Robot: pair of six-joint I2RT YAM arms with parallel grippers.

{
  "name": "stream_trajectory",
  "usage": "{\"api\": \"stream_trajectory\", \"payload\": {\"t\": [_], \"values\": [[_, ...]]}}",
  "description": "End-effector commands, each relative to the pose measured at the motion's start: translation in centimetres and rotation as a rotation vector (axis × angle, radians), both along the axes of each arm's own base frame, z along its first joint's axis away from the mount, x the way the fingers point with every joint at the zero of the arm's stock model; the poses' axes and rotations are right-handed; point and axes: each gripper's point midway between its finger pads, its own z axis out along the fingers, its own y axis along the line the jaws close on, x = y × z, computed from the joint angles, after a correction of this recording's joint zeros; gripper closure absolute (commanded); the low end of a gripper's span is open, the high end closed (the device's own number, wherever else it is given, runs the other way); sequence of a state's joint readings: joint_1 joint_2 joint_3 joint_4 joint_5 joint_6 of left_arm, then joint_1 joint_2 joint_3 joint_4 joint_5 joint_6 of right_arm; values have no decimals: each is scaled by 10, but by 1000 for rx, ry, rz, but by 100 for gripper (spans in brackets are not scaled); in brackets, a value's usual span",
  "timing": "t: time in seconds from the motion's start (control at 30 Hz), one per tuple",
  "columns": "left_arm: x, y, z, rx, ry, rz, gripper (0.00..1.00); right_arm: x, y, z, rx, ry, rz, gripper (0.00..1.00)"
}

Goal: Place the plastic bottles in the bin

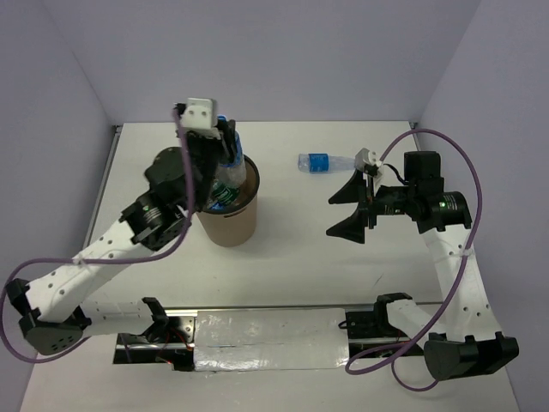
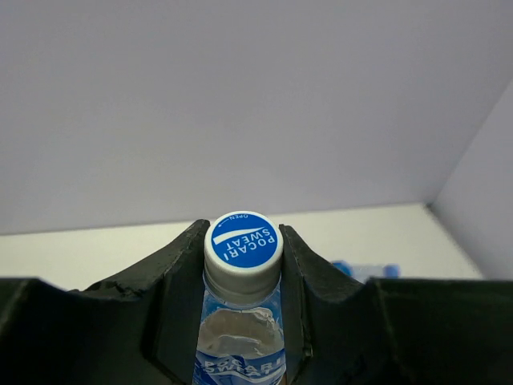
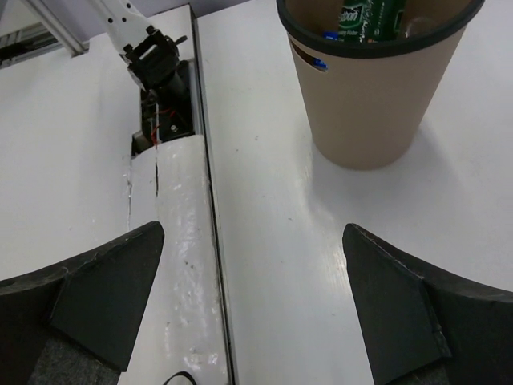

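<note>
Two end effectors show, one full and one empty. The left end effector (image 1: 225, 150) is closed on the held bottle (image 2: 240, 329), its dark fingers (image 2: 180, 281) pressed to either side of the neck just under the white cap with its blue disc. The blue label shows at the bottom of the left wrist view. From above, this bottle hangs cap-up over the far side of the bin (image 1: 230, 225). Its lower part lies inside the circle of the black rim, though whether it dips below that rim cannot be told. The bin stands upright on the worktop (image 1: 300, 266), left of centre. Inside it the right wrist view shows a green-labelled bottle (image 3: 373, 16) and a blue cap (image 3: 330, 35) near the rim, with the handle slot (image 3: 309, 58) just below on the brown wall. How many more bottles lie beneath cannot be told. The right end effector (image 1: 350, 209) is spread wide and grips nothing, hovering above bare worktop well to the right of the bin and facing it. Just beyond it, toward the far wall, a lone bottle (image 1: 324, 161) with a blue label lies on its side on the worktop. It is apart from the bin and touched by neither arm.
</note>
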State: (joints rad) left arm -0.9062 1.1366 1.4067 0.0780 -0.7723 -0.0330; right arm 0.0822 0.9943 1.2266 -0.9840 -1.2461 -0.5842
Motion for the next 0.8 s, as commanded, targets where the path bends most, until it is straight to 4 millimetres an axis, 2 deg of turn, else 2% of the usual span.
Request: {"api": "stream_trajectory", "payload": {"t": [0.0,0.07,0.1,0.17,0.2,0.27,0.3,0.37,0.53,0.77], "values": [[20,-9,-37,51,58,-13,100,-5,-4,4,2,-34,14,0],[31,-13,-58,57,97,-17,100,-2,-9,2,-5,-36,-3,0],[34,-18,-75,74,125,-38,100,-2,-10,1,-7,-37,-7,0],[38,-19,-93,67,159,-45,100,-1,-13,-2,-15,-37,-12,0],[39,-20,-111,82,189,-50,100,-2,-13,-2,-15,-36,-7,0],[39,-22,-126,61,217,-77,100,4,-18,-5,-17,-28,-28,0],[39,-22,-145,71,248,-84,100,5,-19,-6,-17,-27,-29,0],[36,-23,-167,58,281,-108,100,8,-20,-9,-15,-12,-29,0],[31,-27,-192,1,329,-163,100,17,-20,-16,-18,25,-31,0],[28,-32,-233,43,423,-198,100,28,-25,-21,-20,53,-51,0]]}}
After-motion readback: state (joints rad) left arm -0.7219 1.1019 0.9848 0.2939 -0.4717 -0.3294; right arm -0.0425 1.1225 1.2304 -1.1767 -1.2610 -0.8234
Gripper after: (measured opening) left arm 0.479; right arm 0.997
